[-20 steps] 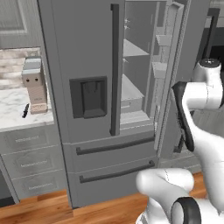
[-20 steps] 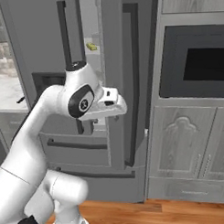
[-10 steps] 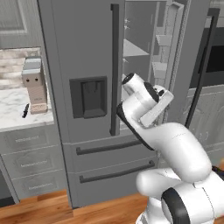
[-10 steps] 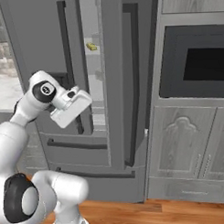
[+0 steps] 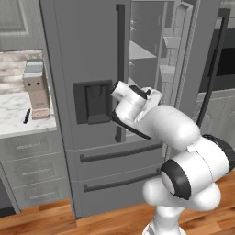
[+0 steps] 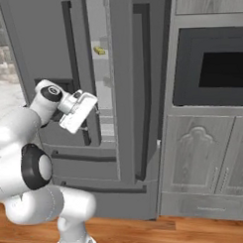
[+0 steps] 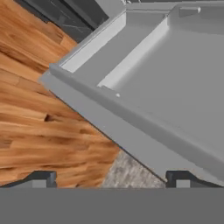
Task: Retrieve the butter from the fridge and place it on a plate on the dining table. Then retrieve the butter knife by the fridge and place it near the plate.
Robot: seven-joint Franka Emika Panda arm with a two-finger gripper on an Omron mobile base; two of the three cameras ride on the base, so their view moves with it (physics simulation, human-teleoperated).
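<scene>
Reaching toward the open fridge [image 5: 82,55], jaws wide and empty, butter not yet taken.

Left base view: gripper [image 5: 153,96] sat mid-frame, just beside the door gap; its tips were hard to make out, and the elbow could clip the dark handle [image 5: 120,73]. The butter knife [image 5: 27,115] lay at left on the counter [image 5: 11,119], small and blurred.
Right base view: butter [image 6: 99,50] sat on an upper shelf, upper centre, well above the hand; the narrow opening risked a knock.
Hand view: fingertips [image 7: 41,178] were cut off at bottom edge; the plate and dining table could not be placed.
</scene>
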